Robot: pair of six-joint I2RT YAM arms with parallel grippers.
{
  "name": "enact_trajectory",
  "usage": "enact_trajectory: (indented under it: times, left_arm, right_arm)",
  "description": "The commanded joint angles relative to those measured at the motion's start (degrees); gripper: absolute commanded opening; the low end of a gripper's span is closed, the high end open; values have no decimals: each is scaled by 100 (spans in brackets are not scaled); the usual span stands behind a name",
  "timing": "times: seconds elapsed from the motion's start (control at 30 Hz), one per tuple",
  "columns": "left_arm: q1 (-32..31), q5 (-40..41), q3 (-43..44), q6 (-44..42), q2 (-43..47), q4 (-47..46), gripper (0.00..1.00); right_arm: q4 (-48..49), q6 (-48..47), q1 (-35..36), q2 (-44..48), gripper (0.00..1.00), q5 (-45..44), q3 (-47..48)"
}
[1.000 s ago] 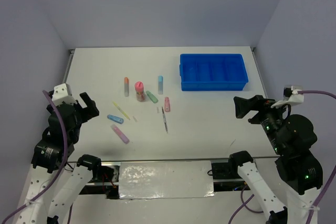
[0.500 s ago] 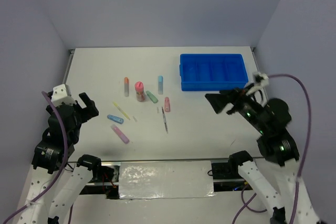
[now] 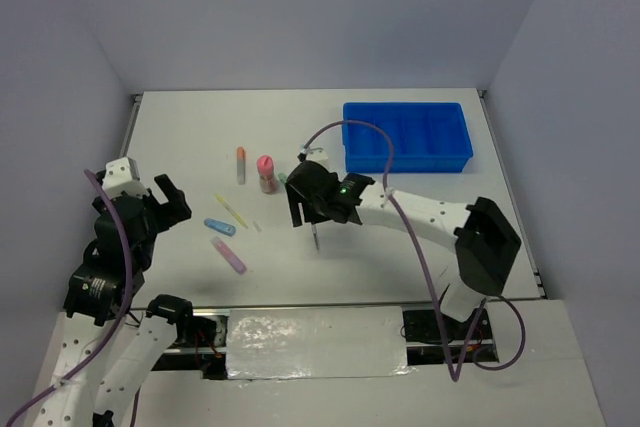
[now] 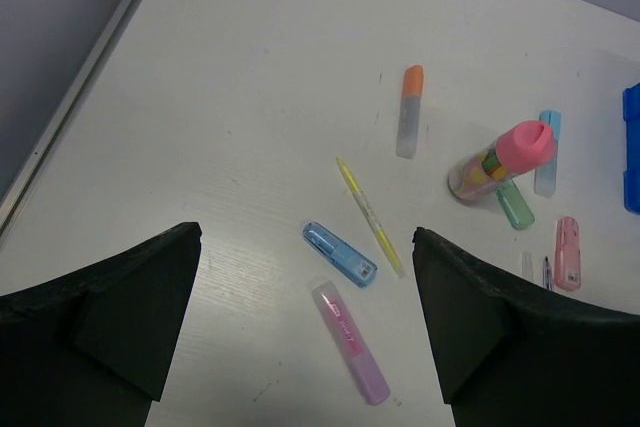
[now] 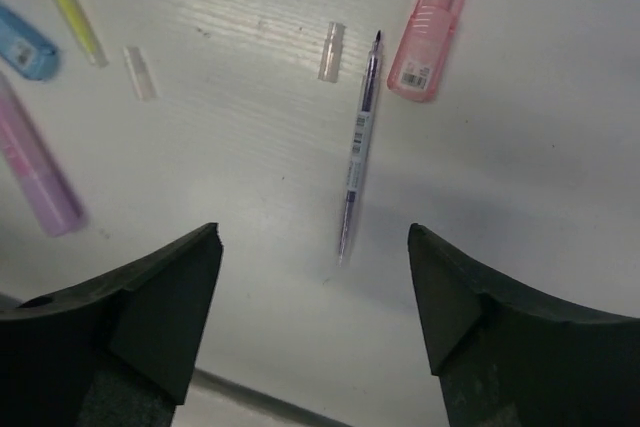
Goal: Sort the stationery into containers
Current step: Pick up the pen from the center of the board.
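The right tool (image 5: 312,242) hung over the tabletop (image 3: 420,237) with its fingers spread wide apart and nothing between them. The dark slim pen (image 5: 358,147) lay under the gap, clear of both fingers.

From overhead the right arm covered most of what lay right of the pink-capped tube (image 4: 500,159), and only the pen's near end poked out below the tool. The left wrist view showed that patch. A green highlighter (image 4: 516,205) lay at the tube's base, though contact could not be judged. A pale blue highlighter (image 4: 547,139) sat partly behind the tube. Further right a pink highlighter (image 4: 567,252) lay with the pen beside it, the pen mostly masked by a finger.

The left tool (image 4: 305,235) was also apart and empty, hovering to the near left of the tube. On that side lay an orange-capped highlighter (image 4: 409,112), a thin yellow stick (image 4: 370,215), a blue highlighter (image 4: 339,254) and, nearest the arms, a purple highlighter (image 4: 350,342).

In the right wrist view the green highlighter was cut off at the top edge, and the stick and blue highlighter at the left. Labels were too small to read.

The blue tray (image 3: 405,137) sat well apart from the tube, to its right and further back. In the left wrist view it was cropped to a sliver.
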State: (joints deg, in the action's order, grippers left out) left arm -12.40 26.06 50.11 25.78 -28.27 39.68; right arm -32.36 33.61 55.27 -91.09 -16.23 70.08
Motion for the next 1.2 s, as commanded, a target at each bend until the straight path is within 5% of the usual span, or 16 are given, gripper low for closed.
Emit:
enact_trajectory:
  times: [0.0,0.1,0.63,1.17]
  left_arm:
    - [36,-110,-10,-20,-21,-259,99]
    - [27,-154,-27,-38,-3,-285,99]
    - [36,-198,-19,-55,-187,-277,99]
    - [36,-101,17,-11,-389,-206,99]
  right_arm:
    - [-166,155,2,-479,79,-574,401]
    - [-34,155,2,-778,67,-531,322]
    - [467,41,-209,-1824,55,-12,242]
    - [292,480,-192,-1746,8,-82,-56]
